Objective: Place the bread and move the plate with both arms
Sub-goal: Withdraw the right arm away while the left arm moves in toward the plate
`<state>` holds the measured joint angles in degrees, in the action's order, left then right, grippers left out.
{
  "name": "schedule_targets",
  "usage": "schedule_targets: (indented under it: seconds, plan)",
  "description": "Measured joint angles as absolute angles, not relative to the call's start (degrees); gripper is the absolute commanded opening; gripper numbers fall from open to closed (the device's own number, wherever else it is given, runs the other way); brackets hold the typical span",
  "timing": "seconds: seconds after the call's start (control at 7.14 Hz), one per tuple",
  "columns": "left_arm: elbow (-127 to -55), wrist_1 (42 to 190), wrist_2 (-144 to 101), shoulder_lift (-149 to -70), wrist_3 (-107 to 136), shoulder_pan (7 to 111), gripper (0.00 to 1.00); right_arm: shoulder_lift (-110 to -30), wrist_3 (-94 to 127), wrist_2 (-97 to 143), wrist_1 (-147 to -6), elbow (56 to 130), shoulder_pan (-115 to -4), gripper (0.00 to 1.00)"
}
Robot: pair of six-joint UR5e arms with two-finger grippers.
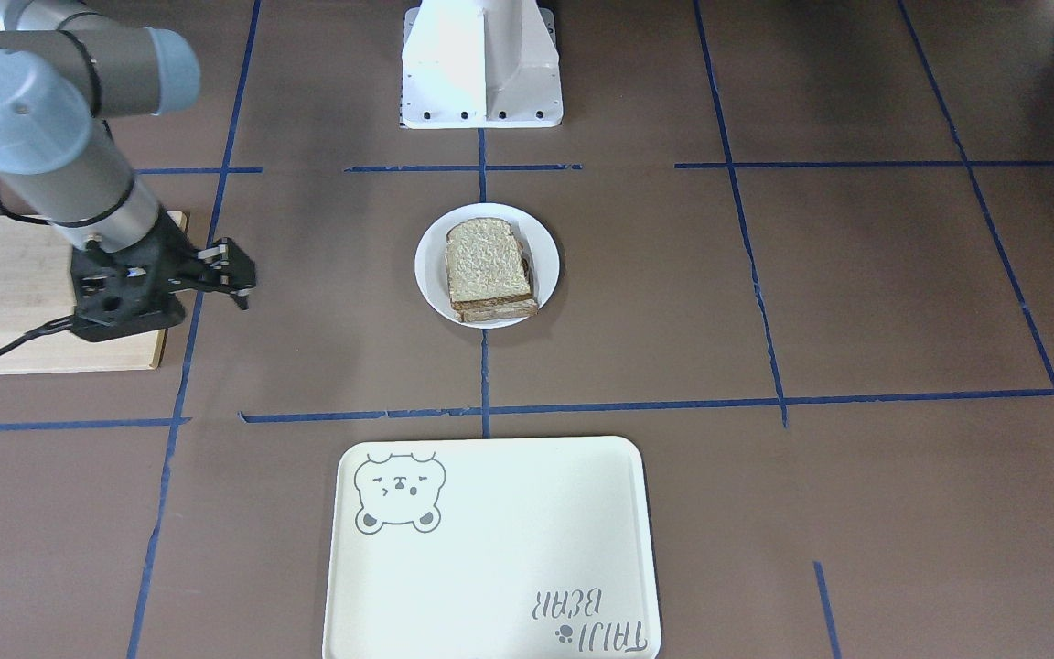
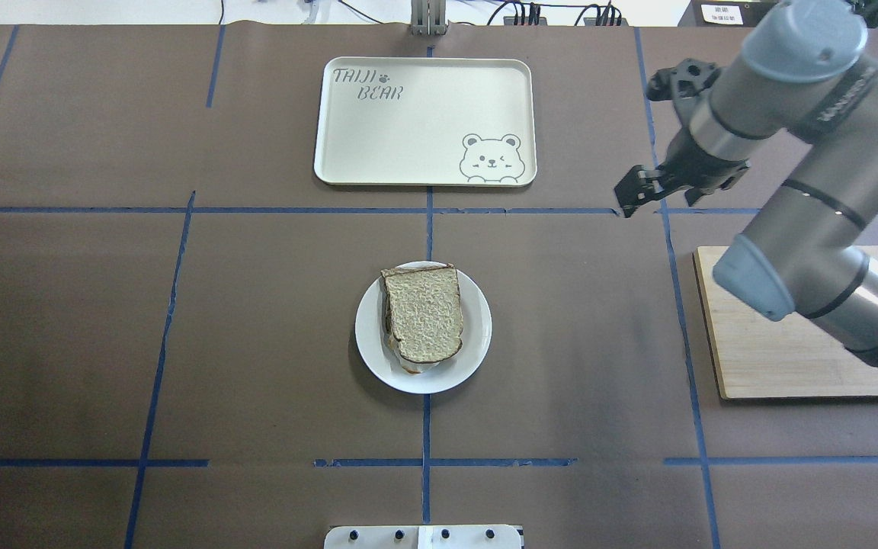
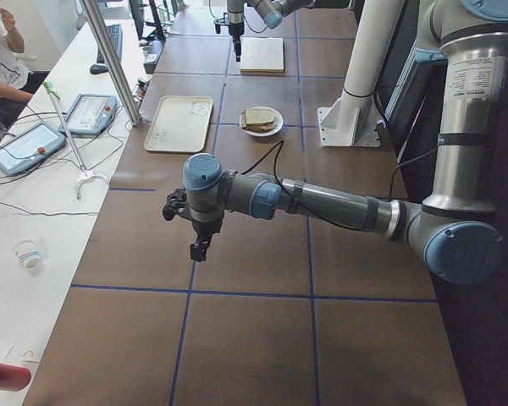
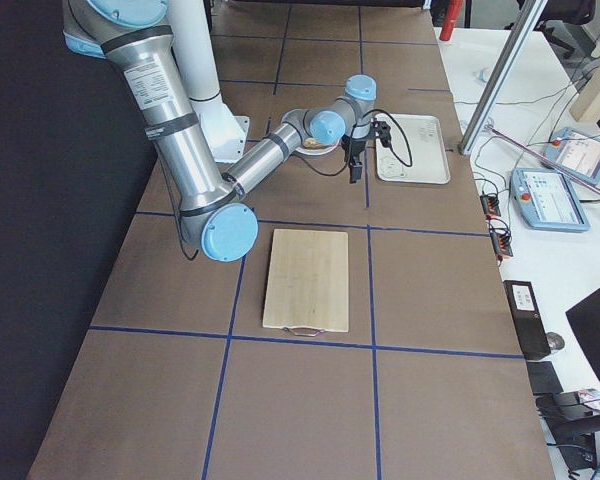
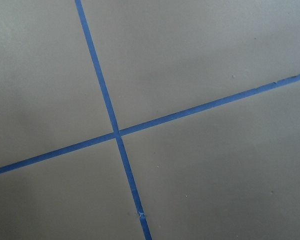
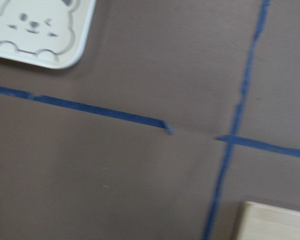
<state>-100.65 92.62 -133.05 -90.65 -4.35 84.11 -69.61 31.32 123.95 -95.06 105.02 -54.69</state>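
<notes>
**Position.** The bread (image 2: pixel 424 313) lay face up on the white plate (image 2: pixel 474 345), on top of at least one more slice (image 1: pixel 500 311) whose edge showed beneath it. Its long axis ran from the robot's base toward the far side of the table (image 2: pixel 256 343), a little skewed. Judged from this, the placing was done and the plate move remained.

**Right end effector** (image 2: pixel 626 200). You had it hanging above the table, well to the plate's right and somewhat beyond it. It held nothing. I could not tell how far apart its jaws stood.

**Left end effector** (image 3: pixel 199 249). It showed only in the left side view, far off to the plate's left, pointing down with nothing visible in it. I could not tell its opening.

**Key relation.** From the right end effector, the plate lay toward the robot's left and back toward the base. That arm looked the nearer of the two, so the left would likely need the longer reach.

**Containers.** The plate held the stacked slices. The cream bear tray (image 2: pixel 378 152), beyond the plate, showed only its printed bear and lettering. The wooden board (image 2: pixel 774 358), to the plate's right, was bare wood where it showed.
</notes>
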Motion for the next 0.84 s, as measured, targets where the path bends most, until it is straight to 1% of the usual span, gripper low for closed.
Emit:
schedule_targets:
  seconds: [0.28, 0.42, 0.7, 0.84]
  plan:
    - [-101.2, 95.6, -134.0, -90.7, -1.3, 82.7, 1.0, -80.8, 7.5, 129.6, -96.5, 105.9, -67.1, 1.0]
    - [-101.3, 99.1, -135.2, -90.7, 4.1, 79.8, 1.0, -86.6, -2.8, 131.4, -96.4, 105.9, -73.1, 1.0]
    - [-101.3, 112.5, -135.7, -90.7, 24.1, 71.1, 1.0, -95.7, -13.3, 132.3, -96.3, 106.1, -81.9, 1.0]
    - [-101.2, 121.2, -135.1, -90.7, 36.9, 65.8, 1.0, -98.2, -14.5, 132.2, -96.3, 106.2, -84.1, 1.0]
